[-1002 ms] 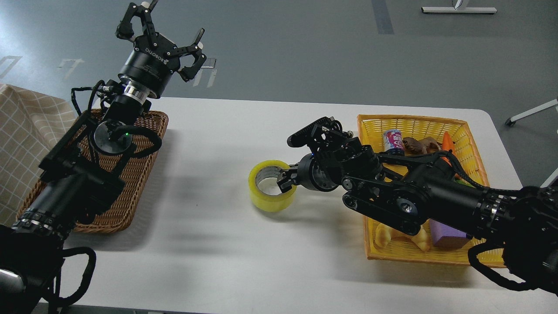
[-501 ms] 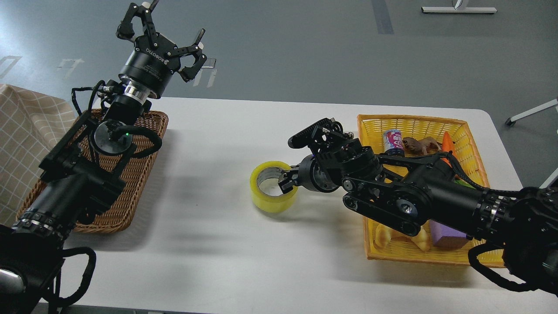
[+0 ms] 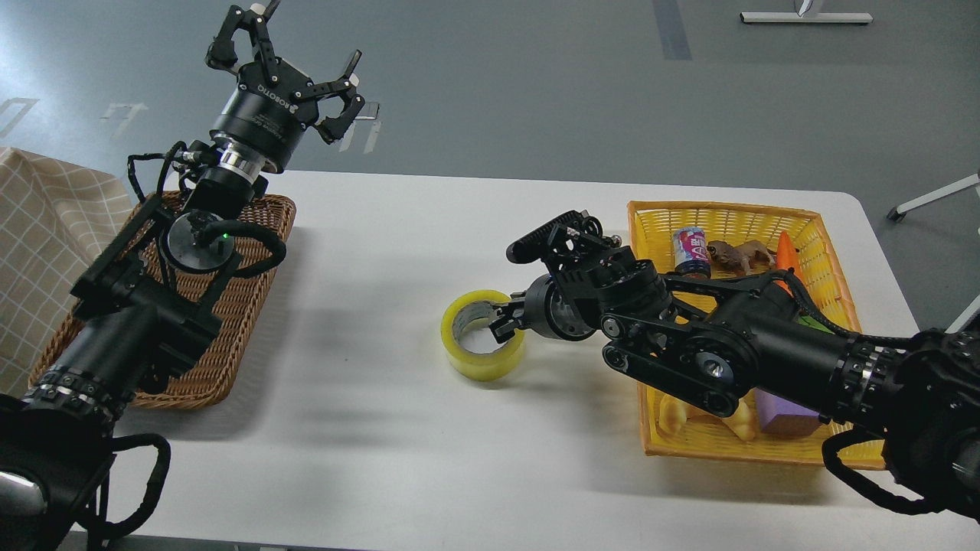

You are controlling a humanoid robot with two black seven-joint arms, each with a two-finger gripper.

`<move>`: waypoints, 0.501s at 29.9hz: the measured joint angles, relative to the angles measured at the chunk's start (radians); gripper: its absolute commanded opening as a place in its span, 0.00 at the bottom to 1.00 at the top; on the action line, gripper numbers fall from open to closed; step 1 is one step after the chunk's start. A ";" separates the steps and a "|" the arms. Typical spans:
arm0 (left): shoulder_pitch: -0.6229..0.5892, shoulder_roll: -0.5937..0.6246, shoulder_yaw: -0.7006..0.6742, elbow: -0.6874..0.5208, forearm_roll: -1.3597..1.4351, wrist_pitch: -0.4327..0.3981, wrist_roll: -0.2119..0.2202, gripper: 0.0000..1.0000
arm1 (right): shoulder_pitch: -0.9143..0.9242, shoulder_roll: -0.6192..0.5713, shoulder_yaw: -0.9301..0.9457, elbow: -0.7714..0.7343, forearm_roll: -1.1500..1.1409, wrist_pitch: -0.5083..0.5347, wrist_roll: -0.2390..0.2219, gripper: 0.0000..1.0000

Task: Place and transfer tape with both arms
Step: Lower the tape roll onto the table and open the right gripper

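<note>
The tape [image 3: 481, 360], a yellowish roll with a grey-white core, lies near the middle of the white table [image 3: 383, 428], hole facing up. My right gripper [image 3: 505, 285] reaches it from the right with jaws only slightly open. Its fingertips sit close together at the roll's right rim. My left gripper [image 3: 295, 65] is open and empty, raised high over the table's far left edge, well away from the tape.
A brown wicker basket [image 3: 256, 306] lies at the left under my left arm. A yellow basket [image 3: 658, 218] at the right holds a can [image 3: 690, 249], a toy animal, a carrot, a purple block and pale pastries. A checkered cloth [image 3: 46, 229] is at the far left.
The tape and my right gripper have shifted slightly right and towards me together, and the roll now lies flatter. My left arm has barely moved.
</note>
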 measured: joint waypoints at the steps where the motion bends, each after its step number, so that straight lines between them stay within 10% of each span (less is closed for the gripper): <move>1: 0.000 -0.001 0.000 0.000 0.000 0.000 0.000 0.98 | -0.003 0.000 0.002 0.000 0.001 0.000 0.000 0.96; 15: 0.006 -0.002 0.001 0.001 0.000 0.000 0.001 0.98 | 0.033 -0.038 0.078 0.090 0.022 0.000 0.002 0.99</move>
